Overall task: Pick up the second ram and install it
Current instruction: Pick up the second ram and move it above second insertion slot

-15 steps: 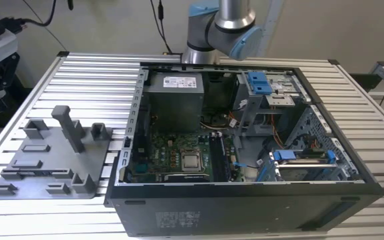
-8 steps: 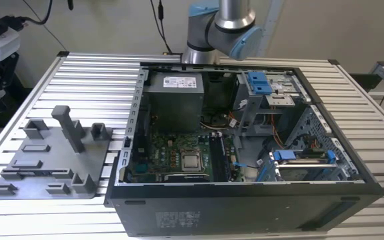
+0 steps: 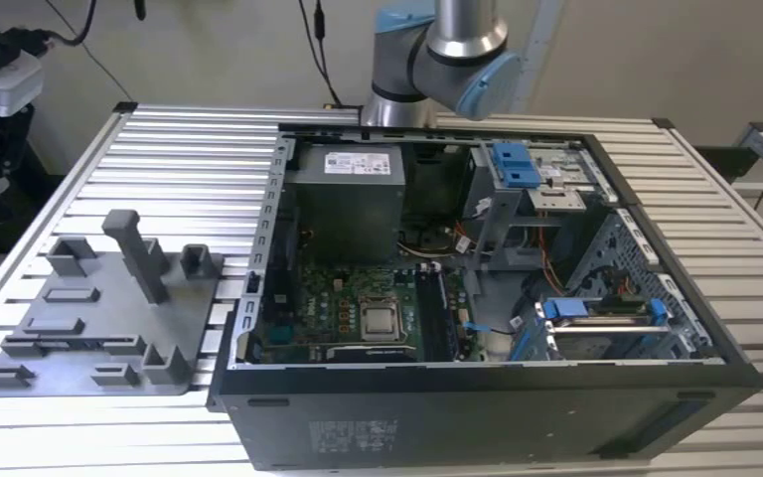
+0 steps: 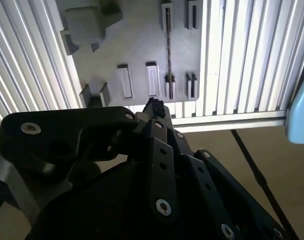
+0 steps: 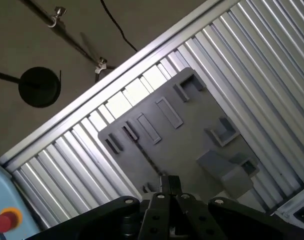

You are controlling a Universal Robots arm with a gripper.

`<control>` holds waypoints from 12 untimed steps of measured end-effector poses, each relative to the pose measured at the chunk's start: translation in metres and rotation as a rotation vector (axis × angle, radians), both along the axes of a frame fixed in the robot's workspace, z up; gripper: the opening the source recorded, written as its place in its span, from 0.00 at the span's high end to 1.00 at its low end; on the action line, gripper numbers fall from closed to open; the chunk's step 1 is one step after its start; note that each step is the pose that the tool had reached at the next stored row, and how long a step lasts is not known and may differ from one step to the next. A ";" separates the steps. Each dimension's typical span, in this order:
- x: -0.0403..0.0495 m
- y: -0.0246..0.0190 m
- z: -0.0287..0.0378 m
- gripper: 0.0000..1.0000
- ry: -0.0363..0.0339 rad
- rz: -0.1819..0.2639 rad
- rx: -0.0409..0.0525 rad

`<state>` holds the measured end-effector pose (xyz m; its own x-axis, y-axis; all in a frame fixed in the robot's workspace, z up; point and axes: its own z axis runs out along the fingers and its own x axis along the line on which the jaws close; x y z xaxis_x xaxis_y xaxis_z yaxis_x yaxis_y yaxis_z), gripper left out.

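Standing edge-on in the tray (image 4: 137, 40), the second ram (image 4: 168, 50) (thin, dark) is ungrasped; jaws clenched.

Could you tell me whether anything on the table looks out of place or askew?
Nothing stands out. The second ram stands on edge, straight in the slots of the grey tray, and the gripper hangs apart from it.
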<state>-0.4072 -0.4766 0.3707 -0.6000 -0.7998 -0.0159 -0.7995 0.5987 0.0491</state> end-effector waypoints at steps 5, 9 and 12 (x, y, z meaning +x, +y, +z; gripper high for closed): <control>-0.0002 0.0000 0.0000 0.89 0.0000 0.046 -0.0002; -0.0003 0.0000 0.0000 0.89 0.0000 0.079 -0.0004; -0.0004 0.0000 0.0000 0.89 -0.0001 0.103 -0.0004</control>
